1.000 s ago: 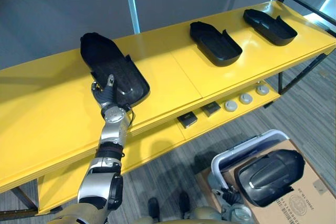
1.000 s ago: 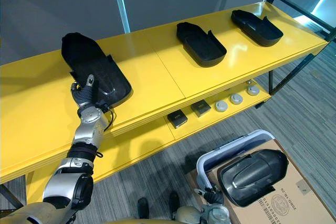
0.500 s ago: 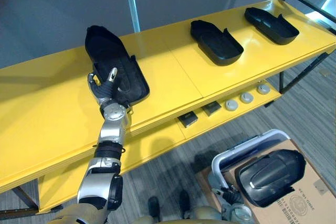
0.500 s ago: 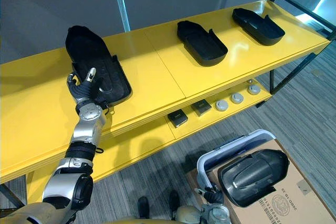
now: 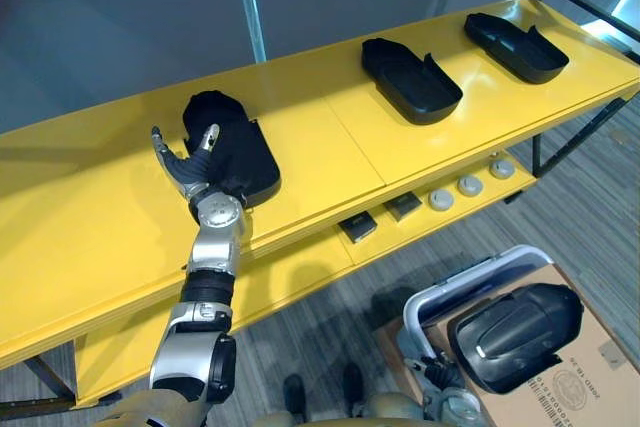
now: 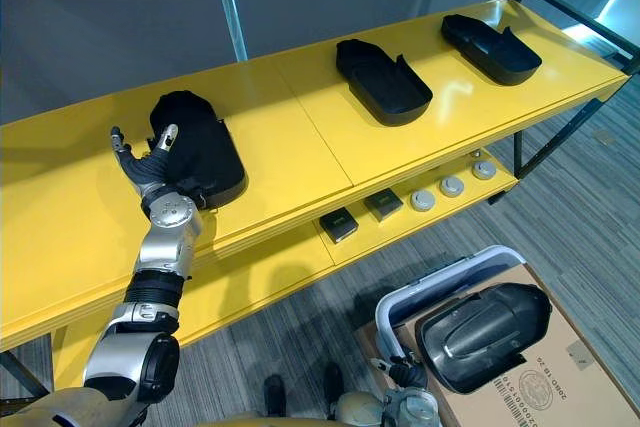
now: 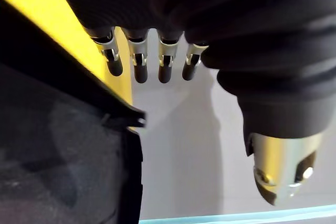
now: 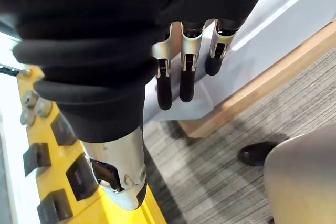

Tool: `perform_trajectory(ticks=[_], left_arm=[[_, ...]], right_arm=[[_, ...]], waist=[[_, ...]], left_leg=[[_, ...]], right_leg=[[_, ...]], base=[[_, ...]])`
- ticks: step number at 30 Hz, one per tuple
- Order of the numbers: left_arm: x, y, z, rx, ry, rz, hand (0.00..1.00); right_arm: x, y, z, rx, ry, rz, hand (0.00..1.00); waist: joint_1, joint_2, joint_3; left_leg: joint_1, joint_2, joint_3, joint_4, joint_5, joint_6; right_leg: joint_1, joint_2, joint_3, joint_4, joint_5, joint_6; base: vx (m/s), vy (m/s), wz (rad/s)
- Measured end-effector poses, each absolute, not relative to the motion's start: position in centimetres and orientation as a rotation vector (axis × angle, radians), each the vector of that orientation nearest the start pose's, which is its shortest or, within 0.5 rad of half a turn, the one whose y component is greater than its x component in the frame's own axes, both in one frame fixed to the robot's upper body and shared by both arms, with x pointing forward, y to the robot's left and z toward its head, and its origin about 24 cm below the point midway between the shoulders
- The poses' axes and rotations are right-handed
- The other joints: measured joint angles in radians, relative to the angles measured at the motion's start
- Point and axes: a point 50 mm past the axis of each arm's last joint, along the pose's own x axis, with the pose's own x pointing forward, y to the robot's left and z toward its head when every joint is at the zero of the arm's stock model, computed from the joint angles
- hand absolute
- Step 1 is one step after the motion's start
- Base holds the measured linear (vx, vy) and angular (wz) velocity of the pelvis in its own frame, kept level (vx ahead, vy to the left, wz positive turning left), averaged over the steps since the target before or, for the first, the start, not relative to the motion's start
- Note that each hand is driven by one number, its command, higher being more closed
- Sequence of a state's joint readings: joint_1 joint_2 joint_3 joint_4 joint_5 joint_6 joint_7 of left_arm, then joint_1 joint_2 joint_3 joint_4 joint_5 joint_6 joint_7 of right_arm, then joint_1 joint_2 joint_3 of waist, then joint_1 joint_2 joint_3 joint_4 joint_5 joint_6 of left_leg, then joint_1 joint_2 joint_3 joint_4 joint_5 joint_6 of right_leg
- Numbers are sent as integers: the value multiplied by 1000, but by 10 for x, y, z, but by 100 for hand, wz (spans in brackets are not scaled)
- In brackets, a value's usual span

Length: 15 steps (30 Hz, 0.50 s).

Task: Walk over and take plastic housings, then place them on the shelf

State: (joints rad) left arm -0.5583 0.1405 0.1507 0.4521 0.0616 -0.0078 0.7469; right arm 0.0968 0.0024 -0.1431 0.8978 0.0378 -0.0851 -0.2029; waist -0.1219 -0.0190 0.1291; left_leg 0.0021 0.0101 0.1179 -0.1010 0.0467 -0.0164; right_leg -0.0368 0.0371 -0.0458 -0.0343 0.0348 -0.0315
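Black plastic housing lies flat on the yellow shelf, towards its left end. The robot's left hand is at the housing's near edge, fingers spread and gripping nothing, so this looks like the tail of a placing step. Two more housings lie further right, a fourth housing sits on the cardboard box, and the right hand hangs with loose, straight fingers. Next, I'd guess, the left arm must draw clear without nudging the piece.
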Motion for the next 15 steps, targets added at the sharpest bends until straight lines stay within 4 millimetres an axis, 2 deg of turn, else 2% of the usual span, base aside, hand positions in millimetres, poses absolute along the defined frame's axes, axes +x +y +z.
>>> perform_trajectory(ticks=[2,5,9,12,13,15], left_arm=[[334,207,112,113,-193,782,0],[316,186,111,141,-260,703,0],[289,156,86,204,-234,569,0],[268,148,68,255,-196,499,0],[261,146,61,269,-180,472,100],[254,141,56,303,-180,431,100]], right_arm=[[122,-184,-145,7,909,-372,0],[121,-185,-145,2,913,-384,0],[118,-187,-147,1,928,-392,0],[116,-188,-148,-2,934,-394,0],[115,-188,-148,-1,936,-395,0],[112,-188,-149,0,941,-397,0]], waist=[[0,2,-1],[4,8,-4],[28,14,-8],[31,18,-11],[34,18,-11],[51,18,-11]], left_leg=[[0,0,0,-1,0,0],[0,-1,-7,-1,0,0],[7,0,-9,-1,0,0],[11,2,-11,-2,0,0],[11,2,-12,-2,0,0],[11,3,-12,-2,0,0]], right_leg=[[0,0,0,0,0,0],[2,-1,-5,0,0,0],[11,0,-8,-1,0,0],[16,1,-9,-1,-1,1],[15,1,-10,-1,-3,4],[16,1,-11,-1,-9,13]], base=[[0,0,0],[0,0,6],[0,0,1],[0,0,3],[0,0,0],[0,0,2]])
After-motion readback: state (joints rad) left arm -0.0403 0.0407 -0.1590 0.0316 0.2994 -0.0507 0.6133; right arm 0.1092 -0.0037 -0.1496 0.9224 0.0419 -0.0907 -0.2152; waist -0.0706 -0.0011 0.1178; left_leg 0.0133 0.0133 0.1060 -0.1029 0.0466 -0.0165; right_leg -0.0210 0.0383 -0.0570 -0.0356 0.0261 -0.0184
